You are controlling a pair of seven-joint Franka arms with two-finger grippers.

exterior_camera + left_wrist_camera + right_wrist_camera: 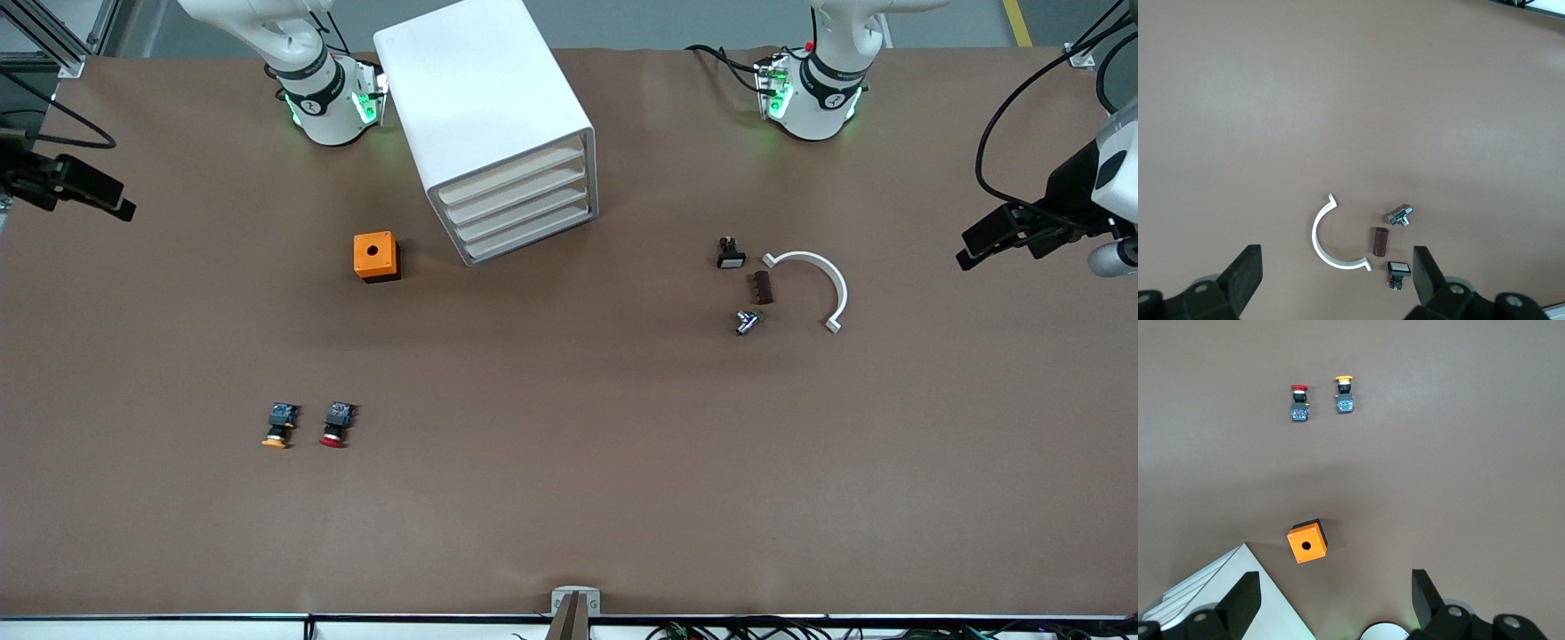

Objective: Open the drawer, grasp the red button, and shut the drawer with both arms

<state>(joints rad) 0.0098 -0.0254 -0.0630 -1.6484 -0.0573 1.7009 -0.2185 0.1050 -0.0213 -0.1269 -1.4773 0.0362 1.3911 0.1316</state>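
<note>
The white cabinet [484, 116] stands near the right arm's base, and its four alike drawers [520, 200] are all shut. It also shows in the right wrist view [1238, 600]. The red-capped button [334, 425] lies on the table, nearer to the front camera than the orange cube [376, 256]. It shows in the right wrist view [1299, 403] beside the orange-yellow-capped button [1344, 395]. My right gripper [111, 200] [1335, 576] is open and empty, high over the right arm's end of the table. My left gripper [973, 249] [1336, 252] is open and empty, high over the left arm's end.
The orange-yellow button [279, 427] lies beside the red one. A white arc [813, 280], a brown block [762, 287], a metal fitting [747, 321] and a black switch [730, 253] lie toward the left arm's end. The orange cube also shows in the right wrist view [1307, 542].
</note>
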